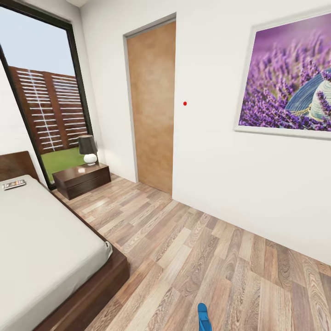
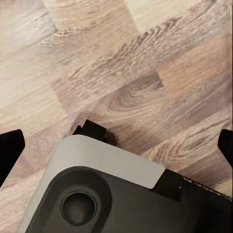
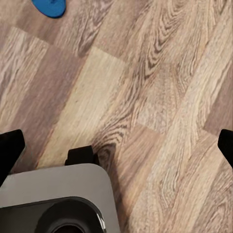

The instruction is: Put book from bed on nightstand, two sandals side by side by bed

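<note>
Left wrist view: the left gripper (image 2: pixel 116 143) stands wide open, its dark fingertips (image 2: pixel 9 145) at opposite edges, holding nothing, above the wood-plank floor (image 2: pixel 145 58) and the robot's grey-and-black base (image 2: pixel 107 194). Right wrist view: the right gripper (image 3: pixel 116 145) is likewise spread wide and empty over the floor, with one blue sandal (image 3: pixel 50 7) lying well beyond it. Head view: that sandal (image 1: pixel 202 317) lies on the floor, apart from the bed (image 1: pixel 41 248). The book (image 1: pixel 14 185) rests on the mattress near the headboard. The nightstand (image 1: pixel 82 178) stands beside the bed, carrying a lamp (image 1: pixel 88 149).
</note>
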### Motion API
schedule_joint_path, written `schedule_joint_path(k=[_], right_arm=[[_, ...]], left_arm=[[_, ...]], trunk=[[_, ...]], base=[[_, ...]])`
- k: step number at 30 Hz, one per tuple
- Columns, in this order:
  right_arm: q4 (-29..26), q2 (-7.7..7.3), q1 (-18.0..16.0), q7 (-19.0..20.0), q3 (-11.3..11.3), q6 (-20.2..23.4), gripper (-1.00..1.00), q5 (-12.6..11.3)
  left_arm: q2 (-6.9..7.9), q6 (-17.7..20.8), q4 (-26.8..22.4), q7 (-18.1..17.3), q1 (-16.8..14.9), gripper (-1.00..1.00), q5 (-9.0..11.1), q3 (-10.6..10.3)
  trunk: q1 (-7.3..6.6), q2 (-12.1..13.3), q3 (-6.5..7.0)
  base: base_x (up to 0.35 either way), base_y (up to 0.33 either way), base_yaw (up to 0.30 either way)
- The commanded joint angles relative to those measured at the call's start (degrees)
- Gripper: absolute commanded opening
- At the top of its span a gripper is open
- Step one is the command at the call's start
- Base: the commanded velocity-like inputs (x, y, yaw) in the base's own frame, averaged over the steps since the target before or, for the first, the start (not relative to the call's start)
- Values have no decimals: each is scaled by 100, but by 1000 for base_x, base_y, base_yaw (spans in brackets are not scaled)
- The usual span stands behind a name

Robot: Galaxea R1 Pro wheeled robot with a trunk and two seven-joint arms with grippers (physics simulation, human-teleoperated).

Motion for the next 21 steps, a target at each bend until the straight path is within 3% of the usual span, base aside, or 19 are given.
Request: schedule_joint_path(k=[1,8,12,14,15,18,19,21], right_arm=[[-102,4,-3,27,2,-1,100,-112],[-595,5,-12,44,2,410,100,-174],[-1039,1,-33,43,2,801,100,-187],[-1296,0,-85,45,2,1115,100,-192],[-1529,-1,-181,45,2,1510,100,-200],[-1763,-7,-422,46,2,2160,100,-212],[-1851,-17,-644,46,2,2552,100,-222],[-1905,-25,-890,47,-1,2874,100,-230]], left_arm=[[3,16,-7,-9,-94,100,73,2],[-4,163,-15,-40,-401,100,95,4],[-19,345,-19,-61,-656,100,245,9],[-22,411,-19,-94,-755,100,364,8],[-27,475,-23,-175,-841,100,473,6],[-31,553,-39,-366,-943,100,579,4],[-33,598,-83,-531,-991,100,620,3],[-36,643,-161,-710,-1022,100,649,3]], trunk=[[0,-3,-6],[0,-3,-6],[0,-3,-6],[0,-3,-6],[0,-3,-6],[0,-3,-6],[0,-3,-6],[0,-3,-6]], base=[[0,0,0],[0,0,0],[0,0,0],[0,0,0],[0,0,0],[0,0,0],[0,0,0],[0,0,0]])
